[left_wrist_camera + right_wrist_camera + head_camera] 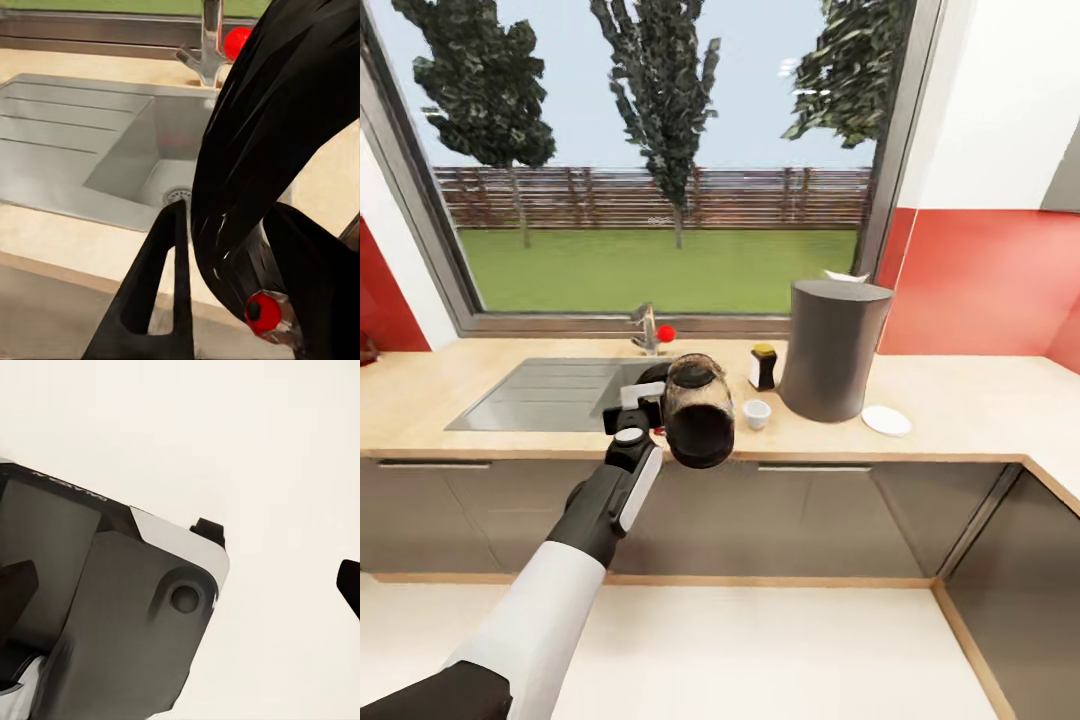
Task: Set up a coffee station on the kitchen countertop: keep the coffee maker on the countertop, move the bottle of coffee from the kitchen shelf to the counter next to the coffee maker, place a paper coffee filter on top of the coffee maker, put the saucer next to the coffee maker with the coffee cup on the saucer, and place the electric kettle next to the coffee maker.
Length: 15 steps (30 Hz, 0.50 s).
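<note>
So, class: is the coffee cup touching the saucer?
Apart. The head view shows the cup left of the coffee maker and the saucer on its right.

**Even daylight, soft render**

Bright, flat light comes from the window (660,150). The coffee maker (830,350) casts only a faint shadow on the countertop (960,400). Edges look soft and slightly blocky; straight lines lean near the head view's borders.

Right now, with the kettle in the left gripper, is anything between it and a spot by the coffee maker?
Yes: the coffee cup and bottle of coffee stand between the electric kettle and the coffee maker.
</note>
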Motion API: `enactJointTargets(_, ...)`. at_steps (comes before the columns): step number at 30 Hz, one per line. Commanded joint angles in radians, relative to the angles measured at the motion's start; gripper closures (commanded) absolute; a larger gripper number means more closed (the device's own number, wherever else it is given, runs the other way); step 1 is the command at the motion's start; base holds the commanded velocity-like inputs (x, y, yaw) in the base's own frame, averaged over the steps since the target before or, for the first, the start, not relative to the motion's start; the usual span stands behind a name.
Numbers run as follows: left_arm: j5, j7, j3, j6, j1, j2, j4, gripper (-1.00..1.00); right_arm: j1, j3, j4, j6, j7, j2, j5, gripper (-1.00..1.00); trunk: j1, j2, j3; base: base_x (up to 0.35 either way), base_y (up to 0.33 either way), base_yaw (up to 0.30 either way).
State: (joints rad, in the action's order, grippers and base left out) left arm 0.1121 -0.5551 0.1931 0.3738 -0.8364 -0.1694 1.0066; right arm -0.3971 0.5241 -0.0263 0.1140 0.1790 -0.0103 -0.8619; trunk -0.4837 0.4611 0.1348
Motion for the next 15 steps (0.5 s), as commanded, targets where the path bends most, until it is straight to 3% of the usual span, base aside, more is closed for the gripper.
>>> enactJointTargets(1,0.006,-0.009,0.003,0.002,-0.001,0.001,0.001,1.00,0.000,0.008,-0.003,0.006,0.005,0.000,-0.008,-1.00,-0.001,0.002,0.002,0.176,0.297,0.278)
enactJointTargets(8,0.006,-0.007,0.003,0.002,-0.001,0.003,0.001,1.00,0.000,0.008,-0.003,0.006,0.005,0.000,-0.008,-1.00,-0.001,0.002,0.002,0.139,0.316,0.273)
enactJointTargets(11,0.006,-0.006,0.005,0.000,-0.001,0.004,0.001,1.00,0.000,0.008,-0.003,0.006,0.005,0.002,-0.009,-1.00,-0.001,0.002,0.002,0.210,0.270,0.059)
enactJointTargets(15,-0.001,-0.005,0.011,-0.001,-0.001,0.002,-0.007,1.00,0.000,0.009,-0.003,0.004,0.005,0.008,-0.009,-1.00,-0.001,0.002,0.002,0.317,0.034,0.007)
